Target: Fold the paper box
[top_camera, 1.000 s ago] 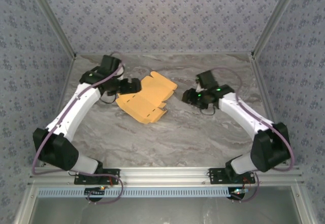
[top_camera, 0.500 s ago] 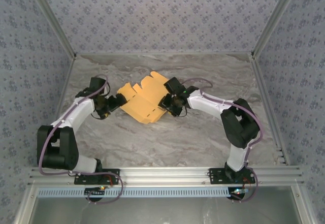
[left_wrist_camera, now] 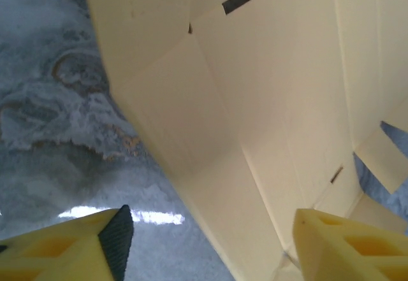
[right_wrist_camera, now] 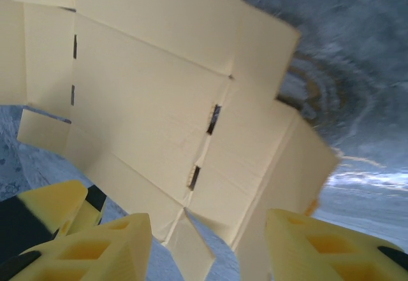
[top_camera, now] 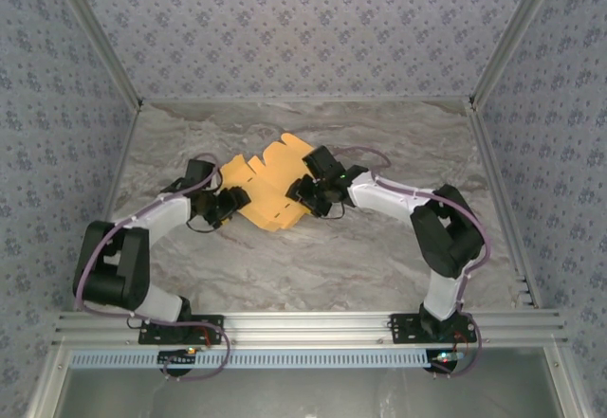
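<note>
The paper box (top_camera: 264, 183) is a tan-yellow die-cut sheet lying mostly flat on the marble table, with slots and flaps. My left gripper (top_camera: 230, 206) is at its near-left edge. In the left wrist view the paper box (left_wrist_camera: 255, 102) runs its edge between the open left gripper (left_wrist_camera: 211, 220) fingers, and the black pad (left_wrist_camera: 118, 236) stands clear of it. My right gripper (top_camera: 298, 193) is at the sheet's right side. In the right wrist view it (right_wrist_camera: 207, 220) stands open, with a small raised flap (right_wrist_camera: 191, 246) of the paper box (right_wrist_camera: 146, 96) between its fingers.
The grey marble table (top_camera: 332, 257) is closed in by patterned walls on three sides. An aluminium rail (top_camera: 313, 325) runs along the near edge by the arm bases. Bare tabletop lies in front of the sheet and to the far right.
The right arm swung in from the right to the sheet's right edge. The left arm dropped back and came in at the near-left edge, its jaws narrowing. The sheet stayed where it was.
</note>
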